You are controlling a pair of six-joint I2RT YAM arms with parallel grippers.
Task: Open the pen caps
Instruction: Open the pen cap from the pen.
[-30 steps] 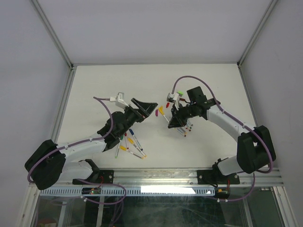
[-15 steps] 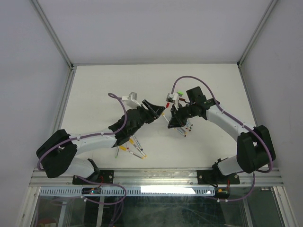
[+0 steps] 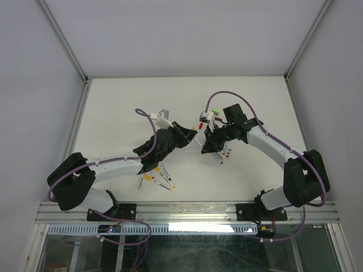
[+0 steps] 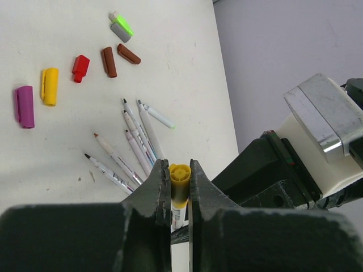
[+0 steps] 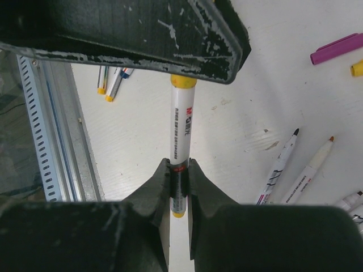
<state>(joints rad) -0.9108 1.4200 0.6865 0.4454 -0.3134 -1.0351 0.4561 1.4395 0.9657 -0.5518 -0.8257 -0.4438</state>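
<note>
Mid-air above the white worktop (image 4: pixel 34 153), two robot arms share a single pen (image 5: pixel 181 124) in the uncapping step. The right tool (image 5: pixel 179 173) is pressed tight on the lower end of the white barrel, holding it out toward its partner. The left tool (image 4: pixel 180 165) is pinching the yellow cap (image 4: pixel 180 184) at the pen's far end, its two fingers flat against either side of the cap. The cap looks fully seated on the barrel, with no gap visible between the two. Below lie the loose caps (image 4: pixel 49 86), purple, yellow, red, dark red and green, strung out along the far part of the worktop, and just beside them a cluster of uncapped pens (image 4: pixel 136 147) with bare tips. More capped pens (image 3: pixel 161 178) wait in a small bunch near the left arm, so the job appears roughly half done. The next move, by the look of it, calls for a straight pull along the pen's axis, the arms drawing apart while both grips hold. Any sideways drift could bend the barrel or let the cap slip from the narrow fingers.
</note>
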